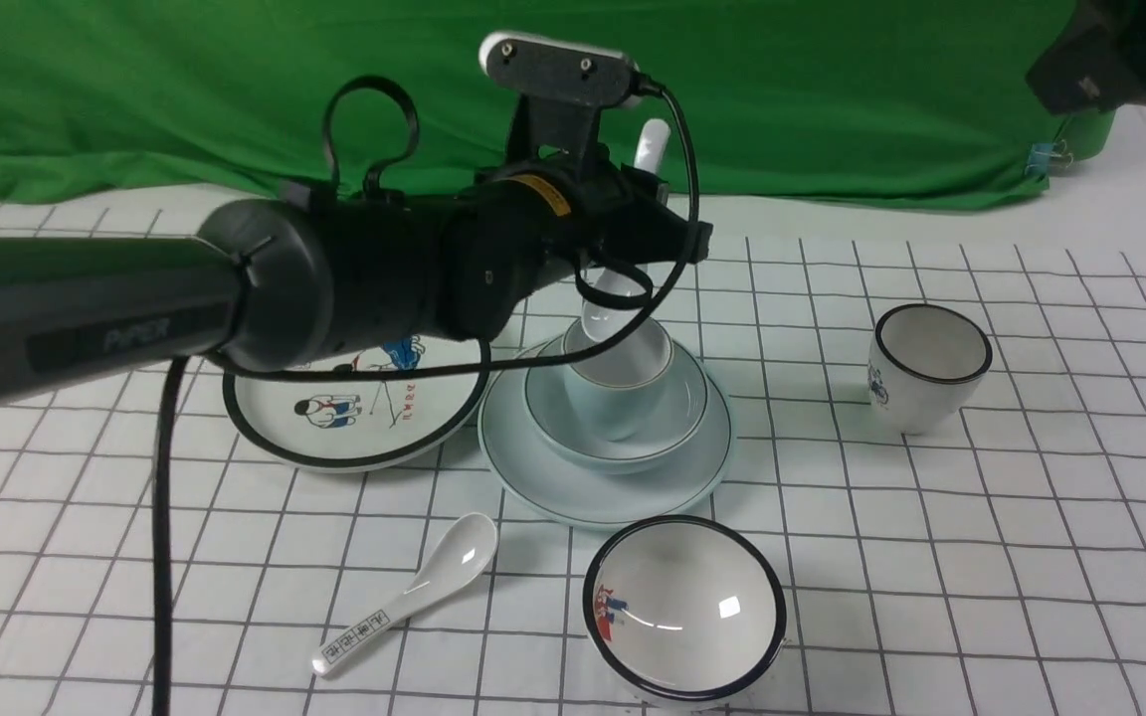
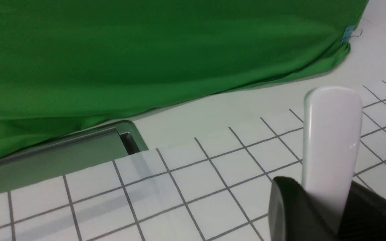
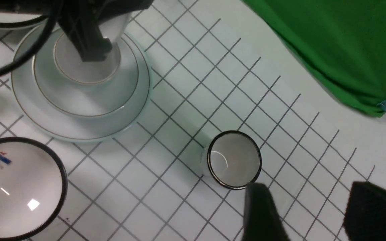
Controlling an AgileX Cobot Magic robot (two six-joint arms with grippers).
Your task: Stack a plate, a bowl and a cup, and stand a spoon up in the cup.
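Observation:
The plain plate (image 1: 605,487) lies mid-table with the plain bowl (image 1: 684,413) on it and the plain cup (image 1: 618,403) standing in the bowl. My left gripper (image 1: 633,214) is right above the cup, shut on the plain white spoon (image 1: 651,144). It holds the spoon upright, handle up, with the scoop end (image 1: 605,303) down at the cup's mouth. The left wrist view shows the handle (image 2: 332,140) rising between the black fingers (image 2: 286,207). The stack also shows in the right wrist view (image 3: 45,124). My right gripper (image 3: 308,194) is open and empty, high over the table's right side.
A black-rimmed cartoon plate (image 1: 334,418) lies left of the stack. A spoon with black characters (image 1: 414,592) and a black-rimmed bowl (image 1: 684,607) lie in front. A black-rimmed cup (image 1: 926,363) stands to the right, near my right gripper (image 3: 235,159). Green cloth (image 1: 832,89) hangs behind.

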